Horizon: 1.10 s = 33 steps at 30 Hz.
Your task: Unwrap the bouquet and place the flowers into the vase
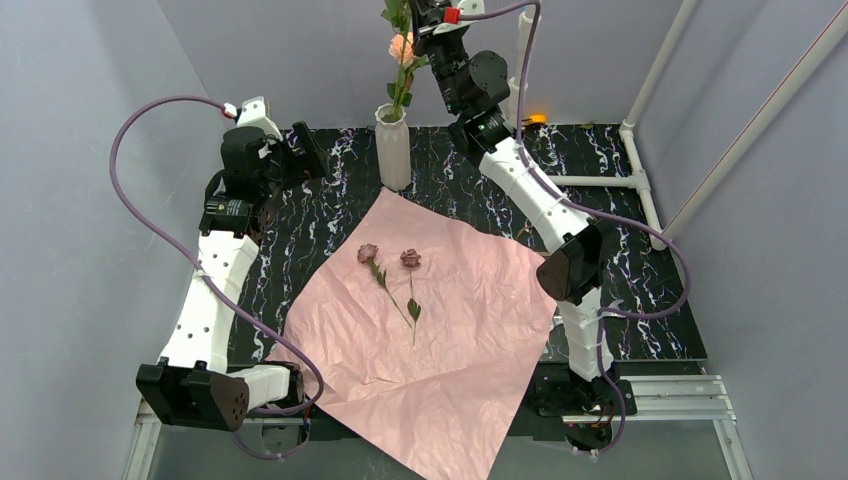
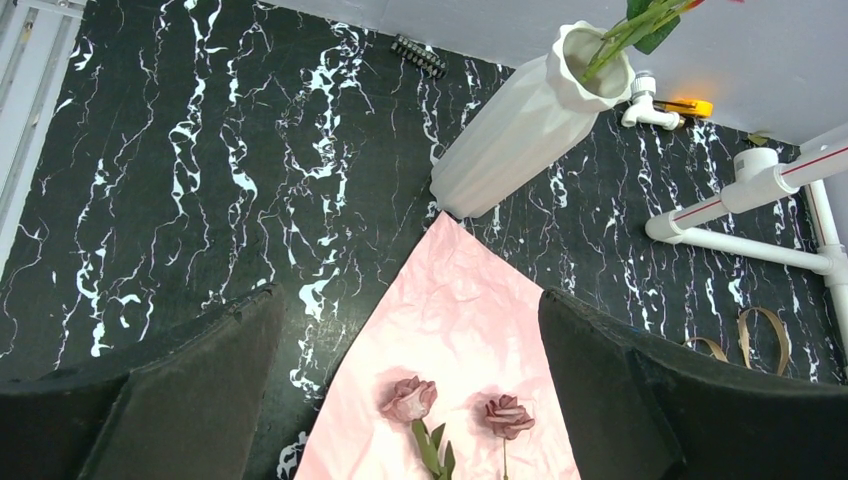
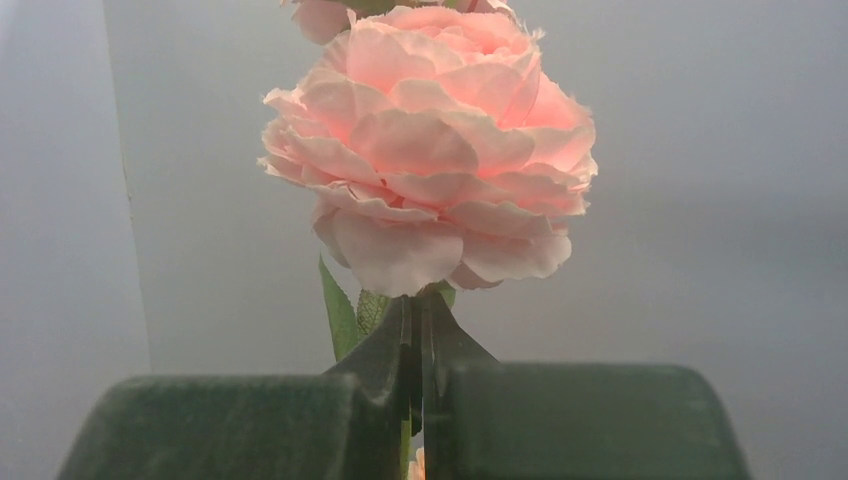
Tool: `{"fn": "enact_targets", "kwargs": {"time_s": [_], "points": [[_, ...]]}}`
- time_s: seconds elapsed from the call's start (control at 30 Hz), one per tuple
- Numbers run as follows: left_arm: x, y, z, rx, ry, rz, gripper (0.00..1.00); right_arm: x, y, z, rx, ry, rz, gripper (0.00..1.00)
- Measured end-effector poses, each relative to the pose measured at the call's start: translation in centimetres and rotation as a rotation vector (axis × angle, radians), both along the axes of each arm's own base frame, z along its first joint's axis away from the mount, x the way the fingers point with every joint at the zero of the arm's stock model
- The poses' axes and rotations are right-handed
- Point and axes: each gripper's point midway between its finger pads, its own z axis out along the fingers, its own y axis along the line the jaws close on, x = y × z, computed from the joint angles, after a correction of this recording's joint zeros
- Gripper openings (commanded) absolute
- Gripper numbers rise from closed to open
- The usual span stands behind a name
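Observation:
The bouquet is undone: its pink paper lies flat on the table. Two dark pink flowers rest on it, and the left wrist view shows them too. The white ribbed vase stands at the paper's far corner with green stems in it. High above the vase, my right gripper is shut on the stem just under a peach-pink rose. My left gripper hangs open and empty over the table's far left.
White pipes run along the back right of the black marbled table. Tan ribbon loops lie right of the paper. A small orange object sits by the back wall.

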Motion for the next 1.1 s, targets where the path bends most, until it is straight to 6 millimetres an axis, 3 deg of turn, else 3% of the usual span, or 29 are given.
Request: {"fn": "enact_targets", "kwargs": {"time_s": [0.37, 0.6, 0.83, 1.0, 1.1], "points": [[-0.5, -0.3, -1.3, -0.006, 0.030, -0.020, 0.98, 1.6, 3.1, -5.8, -0.102, 0.083, 0.059, 0.01], [-0.8, -0.7, -1.6, -0.010, 0.042, -0.042, 0.98, 3.0, 5.9, -12.1, -0.235, 0.163, 0.104, 0.02], [-1.2, -0.7, -2.8, -0.006, 0.076, -0.049, 0.98, 5.1, 8.0, -19.2, -0.329, 0.286, 0.122, 0.24], [-1.9, -0.9, -4.6, -0.010, 0.136, -0.060, 0.98, 6.2, 8.6, -22.2, -0.358, 0.346, 0.117, 0.47], [-2.7, -1.3, -6.0, -0.033, 0.187, -0.075, 0.97, 6.4, 8.5, -22.5, -0.359, 0.362, 0.103, 0.60]]}}
